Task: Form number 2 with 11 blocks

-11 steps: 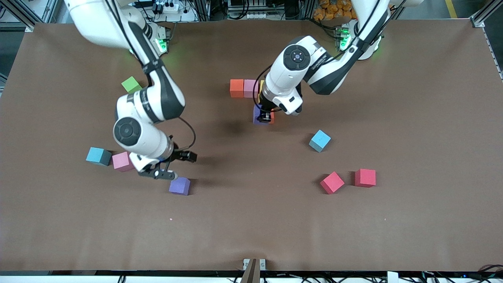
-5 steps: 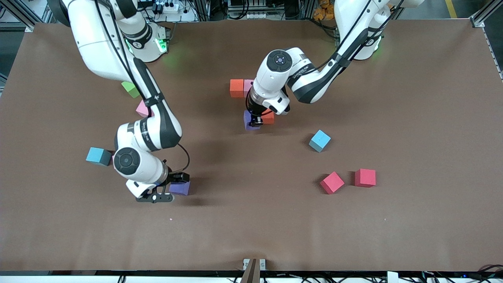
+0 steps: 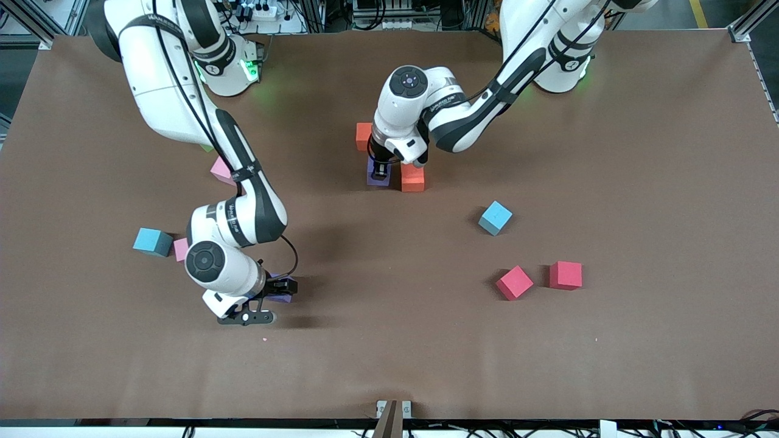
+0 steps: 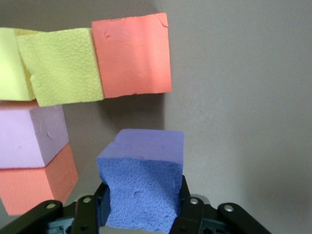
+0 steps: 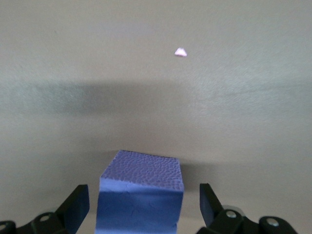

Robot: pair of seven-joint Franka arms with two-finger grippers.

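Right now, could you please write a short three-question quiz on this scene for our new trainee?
1. True or false: the left pincer is shut on a purple block.
2. The right pincer is: A) open around a second purple block; B) shut on a pink block; C) over the light blue block.
3. What colour is the block beside the left pincer's block?

Key: 1 true; 2 A; 3 orange.

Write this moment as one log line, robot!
left gripper: shut on purple cube beside orange cube | right gripper: open around second purple cube
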